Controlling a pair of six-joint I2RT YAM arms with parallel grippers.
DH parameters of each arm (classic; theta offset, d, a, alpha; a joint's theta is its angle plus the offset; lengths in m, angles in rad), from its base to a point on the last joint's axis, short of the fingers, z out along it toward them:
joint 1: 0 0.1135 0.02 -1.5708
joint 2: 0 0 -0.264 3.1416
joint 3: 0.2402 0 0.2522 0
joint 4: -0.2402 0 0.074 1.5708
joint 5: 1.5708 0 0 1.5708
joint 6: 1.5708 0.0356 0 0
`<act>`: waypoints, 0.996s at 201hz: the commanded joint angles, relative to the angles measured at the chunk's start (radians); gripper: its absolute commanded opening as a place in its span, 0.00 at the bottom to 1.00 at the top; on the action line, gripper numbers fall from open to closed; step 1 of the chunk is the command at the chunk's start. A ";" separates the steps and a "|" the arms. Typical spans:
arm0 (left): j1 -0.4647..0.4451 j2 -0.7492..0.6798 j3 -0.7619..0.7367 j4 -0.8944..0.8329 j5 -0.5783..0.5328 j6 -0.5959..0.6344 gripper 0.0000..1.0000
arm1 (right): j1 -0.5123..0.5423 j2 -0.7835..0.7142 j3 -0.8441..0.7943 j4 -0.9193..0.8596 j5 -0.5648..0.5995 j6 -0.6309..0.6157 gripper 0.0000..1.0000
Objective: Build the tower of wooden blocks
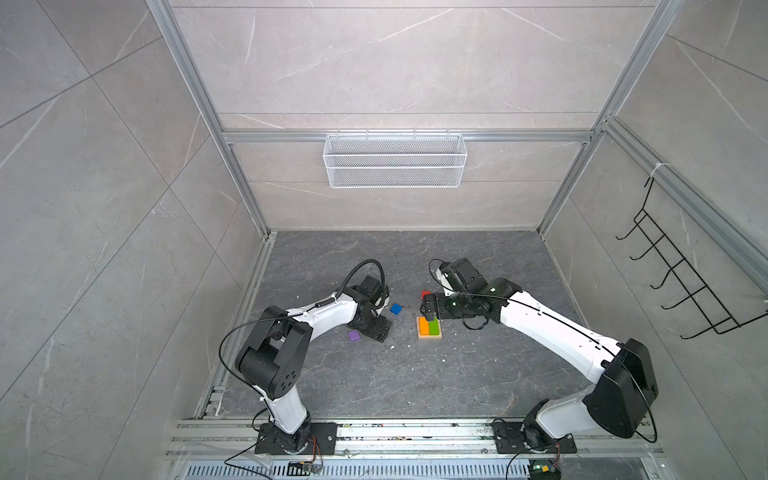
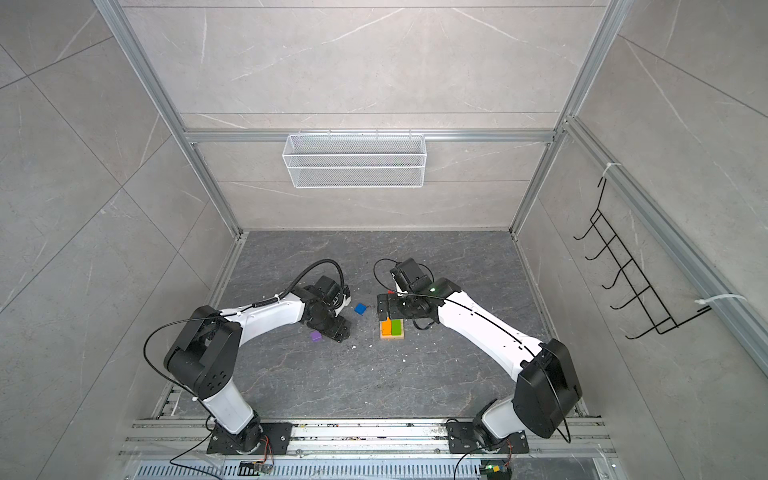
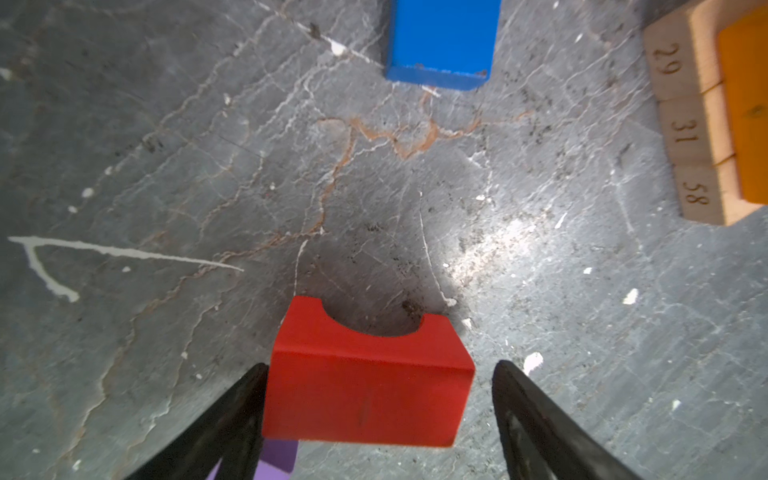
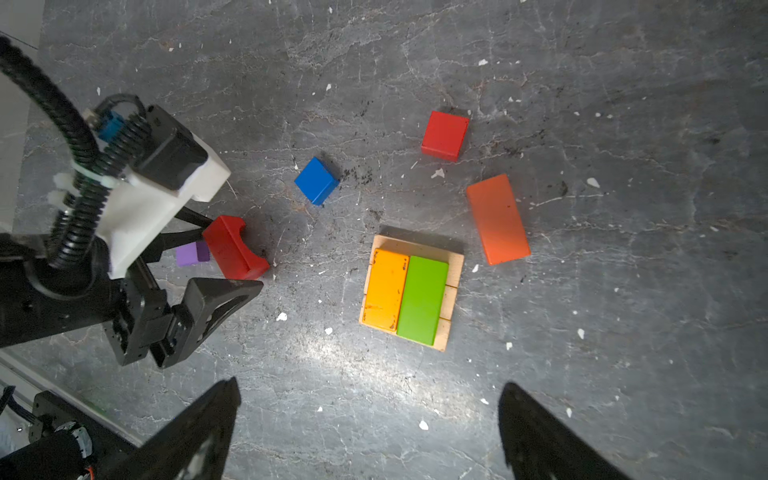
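The tower is a tan base carrying an orange bar and a green bar side by side; it shows in both top views. My left gripper is open around a red arch block on the floor. One finger touches the block and the other stands a little off it. A purple cube lies just behind it and a blue cube ahead. My right gripper hangs open above the floor near the tower, with nothing between its fingers.
A red cube and a red-orange bar lie loose beyond the tower. A white wire basket hangs on the back wall and a black hook rack on the right wall. Aluminium rails run along the front edge.
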 commanded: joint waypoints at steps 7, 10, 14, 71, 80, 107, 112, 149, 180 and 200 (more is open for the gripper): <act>-0.002 0.017 0.039 0.003 -0.008 -0.008 0.76 | -0.004 -0.031 -0.001 -0.019 0.007 0.002 0.99; -0.004 0.019 0.040 0.002 -0.009 -0.011 0.76 | -0.005 -0.031 -0.001 -0.019 0.007 0.002 0.99; -0.005 0.020 0.040 0.001 -0.009 -0.015 0.76 | -0.006 -0.031 0.000 -0.020 0.007 0.001 0.99; -0.027 0.022 0.056 -0.018 -0.056 -0.154 0.59 | -0.012 -0.037 -0.017 -0.009 0.009 0.001 0.99; -0.037 0.019 0.060 -0.022 -0.069 -0.212 0.57 | -0.013 -0.041 -0.021 -0.009 0.010 0.002 0.99; -0.068 0.020 0.070 -0.029 -0.104 -0.398 0.57 | -0.020 -0.053 -0.033 -0.007 0.012 0.002 0.99; -0.077 0.024 0.077 -0.034 -0.107 -0.430 0.57 | -0.019 -0.056 -0.035 -0.008 0.013 0.002 0.99; -0.144 0.064 0.117 -0.053 -0.128 -0.611 0.57 | -0.023 -0.071 -0.051 -0.007 0.018 0.005 0.99; -0.159 0.079 0.107 -0.008 -0.105 -0.675 0.61 | -0.023 -0.078 -0.062 -0.007 0.018 0.007 0.99; -0.161 0.100 0.133 -0.046 -0.123 -0.676 0.65 | -0.024 -0.087 -0.069 -0.007 0.019 0.007 0.99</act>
